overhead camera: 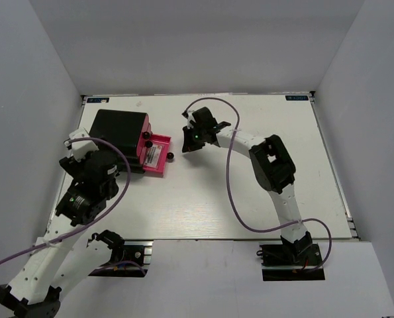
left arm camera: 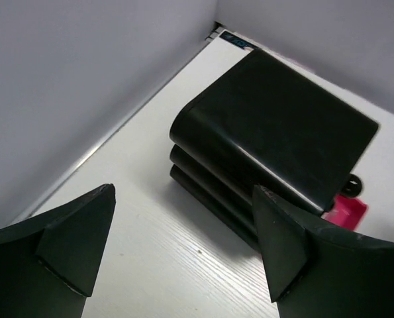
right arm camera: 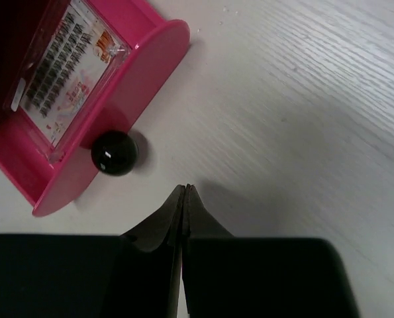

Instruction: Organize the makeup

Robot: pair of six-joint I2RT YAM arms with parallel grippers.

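A flat white-pink packet (right arm camera: 64,73), its clear front showing rows of small dark items, lies in a pink drawer (right arm camera: 140,69) pulled out from the right side of a black case (overhead camera: 117,129) at the far left of the white tabletop (overhead camera: 197,199). A round black knob (right arm camera: 114,153) sits on the drawer's front. Just beside that knob, the right tool (right arm camera: 185,192) points down at the bare tabletop with its jaws pressed fully together and nothing between them. On the case's other side, near the left wall (left arm camera: 84,79), the left tool (left arm camera: 183,199) is spread wide and empty, its two dark fingers framing the case's stacked, rounded near edge without touching it.
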